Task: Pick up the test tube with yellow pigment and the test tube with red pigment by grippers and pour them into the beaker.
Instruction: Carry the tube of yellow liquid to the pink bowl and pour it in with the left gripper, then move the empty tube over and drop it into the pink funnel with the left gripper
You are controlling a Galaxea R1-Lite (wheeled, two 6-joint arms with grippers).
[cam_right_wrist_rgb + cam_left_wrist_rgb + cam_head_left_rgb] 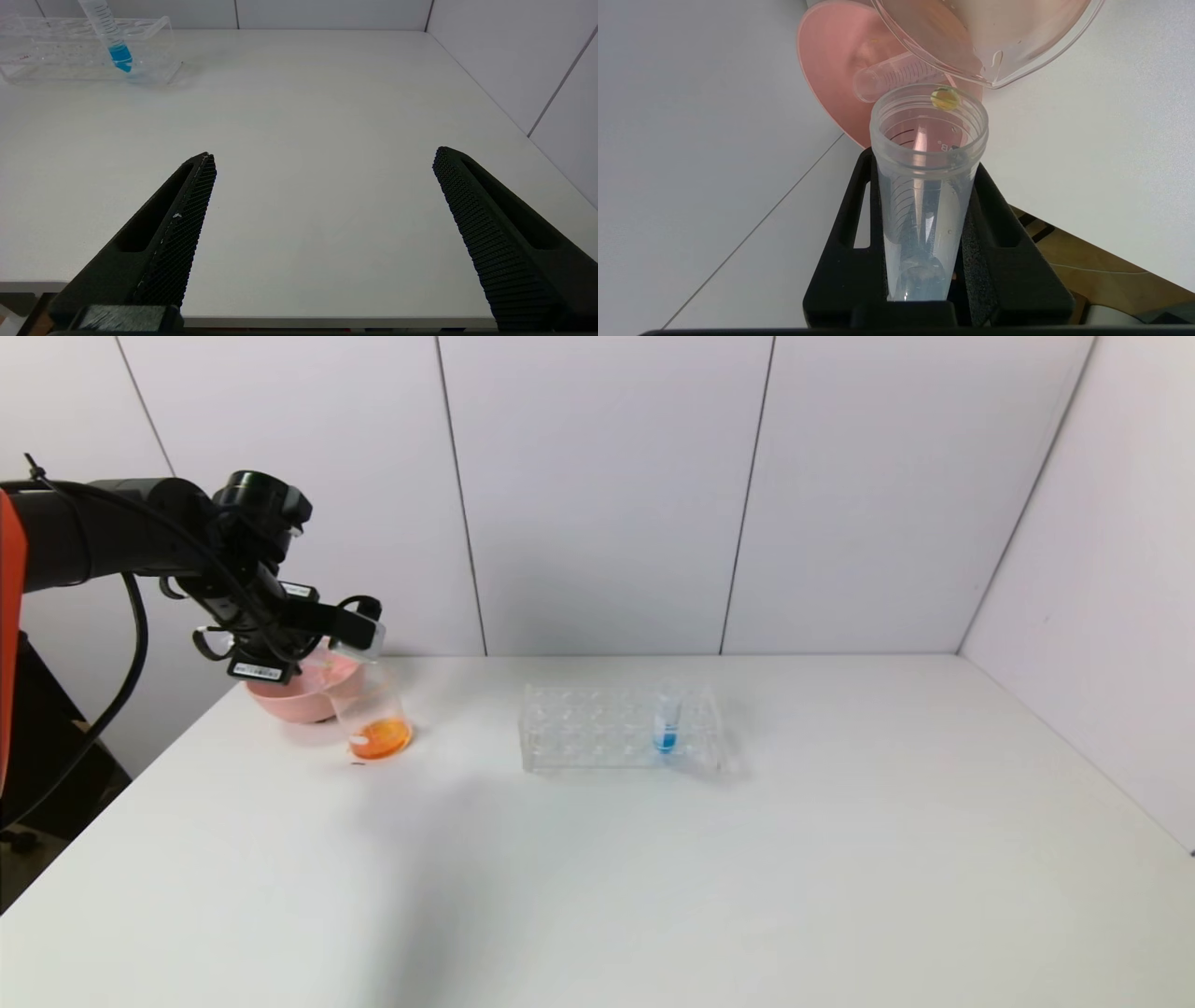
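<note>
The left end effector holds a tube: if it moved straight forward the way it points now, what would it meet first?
Most likely the beaker: the mouth of the emptied test tube in the left end effector sits just short of its rim. The pink bowl lies behind. Depth is uncertain.

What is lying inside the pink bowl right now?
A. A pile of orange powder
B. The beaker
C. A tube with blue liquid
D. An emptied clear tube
D. In the left wrist view a clear graduated tube lies on its side in the pink bowl, while the tube with blue liquid stands in the rack and the beaker sits beside the bowl.
</note>
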